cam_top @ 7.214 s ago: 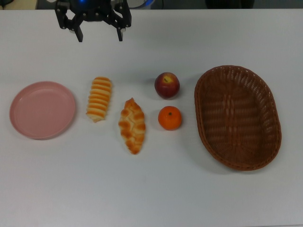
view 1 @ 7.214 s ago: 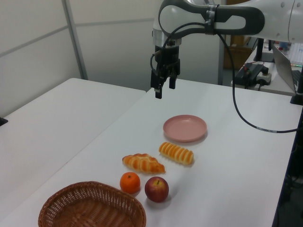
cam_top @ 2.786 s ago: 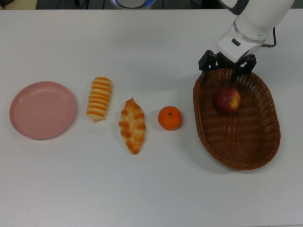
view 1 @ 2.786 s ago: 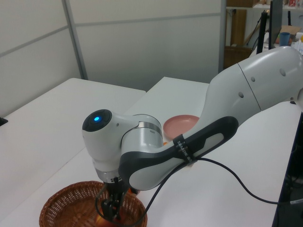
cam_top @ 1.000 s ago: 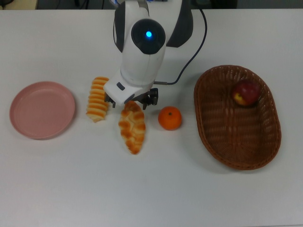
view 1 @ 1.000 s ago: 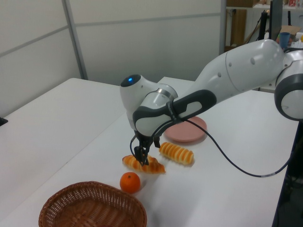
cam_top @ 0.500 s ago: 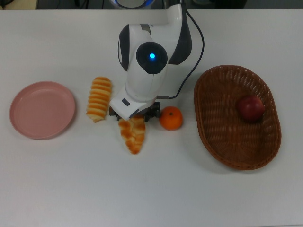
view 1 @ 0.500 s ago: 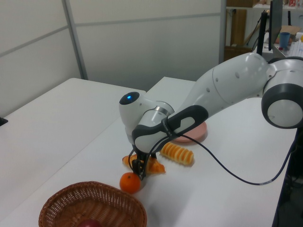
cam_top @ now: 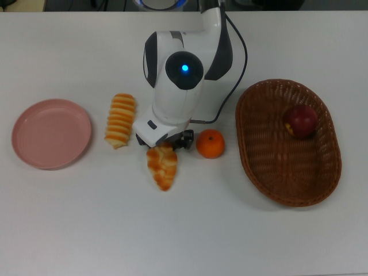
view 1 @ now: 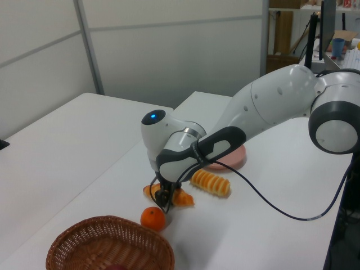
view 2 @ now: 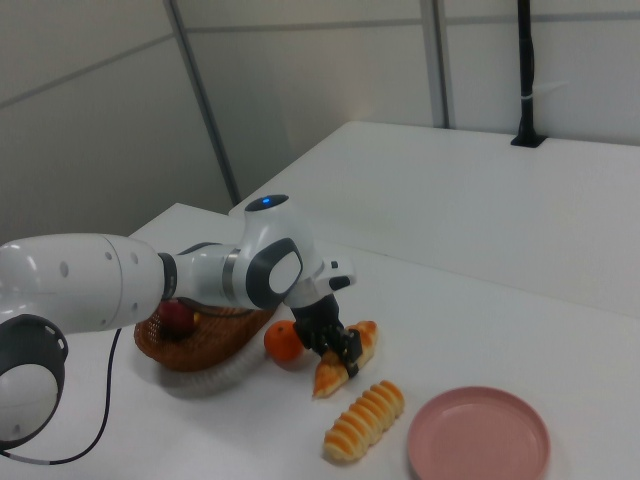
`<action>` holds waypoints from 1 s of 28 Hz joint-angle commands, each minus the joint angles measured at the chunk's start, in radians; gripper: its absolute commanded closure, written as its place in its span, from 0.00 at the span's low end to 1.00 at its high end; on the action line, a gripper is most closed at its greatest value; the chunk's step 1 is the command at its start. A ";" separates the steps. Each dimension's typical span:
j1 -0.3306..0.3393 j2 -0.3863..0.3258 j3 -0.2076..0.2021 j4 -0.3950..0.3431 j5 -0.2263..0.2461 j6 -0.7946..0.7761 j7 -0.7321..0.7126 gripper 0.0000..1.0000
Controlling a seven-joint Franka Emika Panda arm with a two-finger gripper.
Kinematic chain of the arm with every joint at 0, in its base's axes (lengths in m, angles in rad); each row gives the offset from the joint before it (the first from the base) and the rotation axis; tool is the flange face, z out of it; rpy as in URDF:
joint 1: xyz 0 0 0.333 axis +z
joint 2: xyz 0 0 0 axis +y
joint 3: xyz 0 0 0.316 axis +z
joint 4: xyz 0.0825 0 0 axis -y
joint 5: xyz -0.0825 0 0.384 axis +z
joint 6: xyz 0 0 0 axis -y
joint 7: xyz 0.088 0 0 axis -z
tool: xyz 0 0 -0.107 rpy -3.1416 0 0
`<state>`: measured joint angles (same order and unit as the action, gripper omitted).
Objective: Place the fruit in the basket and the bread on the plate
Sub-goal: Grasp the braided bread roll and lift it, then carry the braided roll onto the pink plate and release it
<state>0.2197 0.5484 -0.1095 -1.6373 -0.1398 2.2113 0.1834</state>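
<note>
My gripper is down on the upper end of the braided bread, open, one finger on each side of the loaf, which lies on the table. In the right view the gripper sits across the braided bread. The mandarin lies just to the top view's right of the hand, very close to it. The apple lies inside the basket. The ridged bread lies on the table between the gripper and the pink plate.
The arm's white body and its black cable reach in from the table's far edge in the top view and hide the table beneath them. In the left view the arm covers part of the plate.
Since one second ago the gripper has stayed down on the braided bread, which shifted slightly. The mandarin was nudged toward the basket. The apple has rolled inside the basket.
</note>
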 commanded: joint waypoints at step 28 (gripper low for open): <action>-0.269 -0.053 -0.105 -0.024 0.005 0.047 -0.102 1.00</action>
<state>-0.0640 0.4771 -0.2141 -1.6438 -0.1095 2.2268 0.0868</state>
